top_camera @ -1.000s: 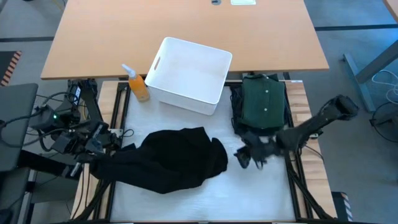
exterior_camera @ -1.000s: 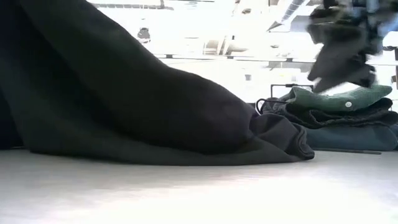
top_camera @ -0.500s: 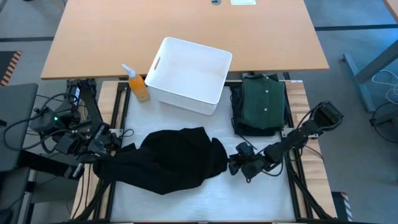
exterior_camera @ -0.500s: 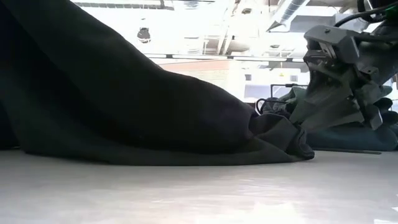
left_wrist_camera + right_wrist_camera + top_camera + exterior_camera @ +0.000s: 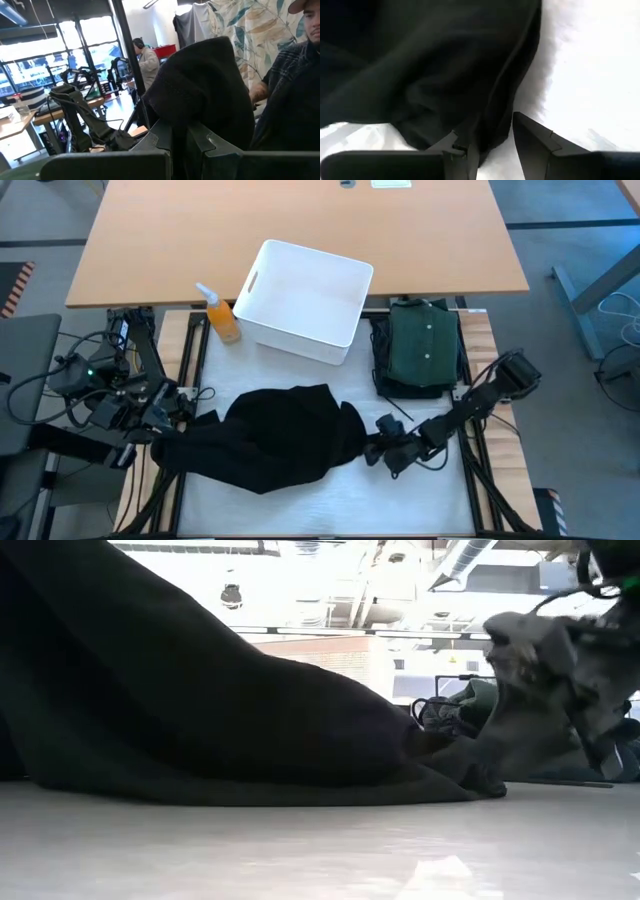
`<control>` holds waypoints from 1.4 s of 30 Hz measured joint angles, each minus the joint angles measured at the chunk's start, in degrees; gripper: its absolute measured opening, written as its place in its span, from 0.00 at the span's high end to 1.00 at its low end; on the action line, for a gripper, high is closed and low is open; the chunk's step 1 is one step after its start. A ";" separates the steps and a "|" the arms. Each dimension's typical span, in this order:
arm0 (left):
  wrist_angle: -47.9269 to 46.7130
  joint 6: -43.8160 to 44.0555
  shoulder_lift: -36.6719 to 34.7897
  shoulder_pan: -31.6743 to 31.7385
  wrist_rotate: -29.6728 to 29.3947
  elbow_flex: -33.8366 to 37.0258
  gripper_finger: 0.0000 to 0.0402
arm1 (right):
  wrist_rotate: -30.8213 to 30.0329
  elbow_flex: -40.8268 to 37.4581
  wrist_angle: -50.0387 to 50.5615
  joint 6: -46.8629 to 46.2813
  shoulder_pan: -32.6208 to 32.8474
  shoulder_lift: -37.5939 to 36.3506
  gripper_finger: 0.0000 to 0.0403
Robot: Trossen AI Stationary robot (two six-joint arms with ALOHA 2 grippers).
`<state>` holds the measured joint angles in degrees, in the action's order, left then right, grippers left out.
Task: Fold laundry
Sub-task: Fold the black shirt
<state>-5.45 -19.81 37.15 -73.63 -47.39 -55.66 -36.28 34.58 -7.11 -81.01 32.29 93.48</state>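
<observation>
Behind the white bench sits a bigger tan wooden tabletop, and from the left wrist view you can see a busy room past it: windows, other rigs, a person in dark plaid close by and another one further back.

Your main item, the crumpled black soft garment, lies in a heap around the middle of the bench, stretching out toward 9 o'clock. At about 2 o'clock there's the folded dark green buttoned shirt, sitting on top of other dark folded clothing. At 12 o'clock you've got the white plastic bin, with the orange spray bottle just beside it on the 9 o'clock side.

Your left tool is at the 9 o'clock end of the black garment and it's clamped on the cloth; in its wrist view the black fabric bunches up right out from between the fingers.

Your right tool is down low at the garment's 3 o'clock edge. Its fingers stand partly apart, one on each side of the cloth's edge, with white bench showing between them. You can't really call that a grip yet. From the low view the tool is right against the cloth's end near the bench surface.
</observation>
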 joint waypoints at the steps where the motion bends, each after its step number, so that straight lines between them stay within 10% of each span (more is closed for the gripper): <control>1: -0.03 0.25 -0.02 0.00 -0.01 0.00 1.00 | -0.13 0.36 0.16 -0.38 -0.02 1.05 0.68; 9: 0.99 2.39 0.00 0.00 0.02 0.00 1.00 | -1.10 3.79 0.97 10.44 -0.02 -2.22 0.95; 23: 3.45 1.05 -0.07 0.00 -0.48 0.00 1.00 | 23.63 3.90 26.30 29.22 1.19 -55.98 0.94; 35: 3.16 -1.21 -1.13 0.00 -4.60 0.00 1.00 | -1.47 3.94 33.64 43.87 2.45 -85.43 0.95; 42: 6.03 -8.37 -5.56 -0.01 -21.86 0.02 1.00 | -9.30 4.87 33.91 52.61 2.45 -89.80 0.95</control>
<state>0.59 -28.18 31.59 -73.63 -69.25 -55.64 -45.59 39.44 26.79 -28.41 34.74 3.68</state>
